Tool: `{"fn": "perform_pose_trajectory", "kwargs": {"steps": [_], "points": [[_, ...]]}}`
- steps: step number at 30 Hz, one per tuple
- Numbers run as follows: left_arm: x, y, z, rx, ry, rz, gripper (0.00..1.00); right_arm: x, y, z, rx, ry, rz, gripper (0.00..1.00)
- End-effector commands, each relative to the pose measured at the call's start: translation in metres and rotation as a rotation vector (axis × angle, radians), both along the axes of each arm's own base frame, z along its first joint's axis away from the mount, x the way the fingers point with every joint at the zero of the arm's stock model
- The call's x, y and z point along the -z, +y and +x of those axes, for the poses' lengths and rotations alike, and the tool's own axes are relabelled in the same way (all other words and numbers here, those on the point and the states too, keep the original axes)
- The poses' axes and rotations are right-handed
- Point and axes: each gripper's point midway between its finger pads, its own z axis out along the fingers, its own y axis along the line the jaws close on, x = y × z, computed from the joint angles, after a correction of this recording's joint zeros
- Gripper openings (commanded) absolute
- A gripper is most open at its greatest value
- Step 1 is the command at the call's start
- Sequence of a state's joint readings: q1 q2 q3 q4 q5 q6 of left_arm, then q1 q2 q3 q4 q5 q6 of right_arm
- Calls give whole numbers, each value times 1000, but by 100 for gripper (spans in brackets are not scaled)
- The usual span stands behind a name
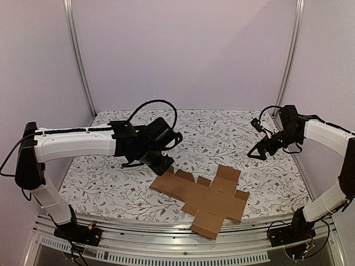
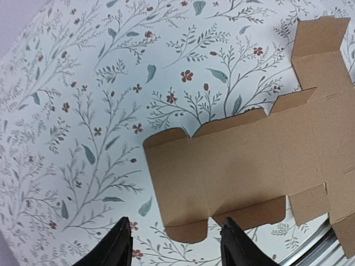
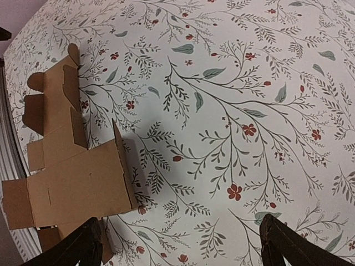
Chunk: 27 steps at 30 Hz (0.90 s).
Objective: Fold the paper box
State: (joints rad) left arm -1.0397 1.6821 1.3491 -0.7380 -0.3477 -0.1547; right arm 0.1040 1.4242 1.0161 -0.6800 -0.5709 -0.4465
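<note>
The paper box (image 1: 205,197) is a flat brown cross-shaped cardboard sheet lying on the floral cloth near the front middle of the table, some flaps slightly raised. My left gripper (image 1: 161,164) hovers just above and behind the sheet's left end. In the left wrist view the box (image 2: 249,166) lies below the left gripper (image 2: 176,244), whose fingers stand apart with nothing between them. My right gripper (image 1: 259,151) hangs over the cloth to the right of the sheet, wide open and empty. In the right wrist view the box (image 3: 72,177) sits left of the right gripper (image 3: 180,244).
A floral tablecloth (image 1: 222,138) covers the table. A metal rail (image 1: 177,244) runs along the near edge, just in front of the sheet. Two upright poles (image 1: 80,55) stand at the back corners against pale walls.
</note>
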Motion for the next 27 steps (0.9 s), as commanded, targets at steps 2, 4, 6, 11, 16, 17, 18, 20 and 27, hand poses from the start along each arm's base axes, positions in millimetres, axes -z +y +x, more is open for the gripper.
{"fn": "perform_pose_trajectory", "kwargs": {"steps": [2,4,6,11,16,17,18,20,27], "points": [[47,15,-47,-556,359,-402,54,29,37,-7,-166,63,-149,95],[54,15,-57,-635,425,-532,54,43,50,-5,-200,113,-198,92],[59,22,-59,-701,438,-616,53,50,61,-4,-221,176,-201,87],[62,40,-57,-741,392,-623,53,76,78,-16,-280,298,-223,79],[36,40,-33,-593,298,-510,53,76,80,-24,-298,316,-218,68],[28,37,-25,-524,263,-467,53,75,80,-25,-299,315,-217,65],[24,32,-18,-454,235,-418,52,74,80,-25,-302,318,-217,63],[10,7,-10,-172,179,-321,52,73,80,-28,-309,325,-212,62],[47,-47,-5,487,175,66,50,46,81,-41,-349,288,-171,70]]}}
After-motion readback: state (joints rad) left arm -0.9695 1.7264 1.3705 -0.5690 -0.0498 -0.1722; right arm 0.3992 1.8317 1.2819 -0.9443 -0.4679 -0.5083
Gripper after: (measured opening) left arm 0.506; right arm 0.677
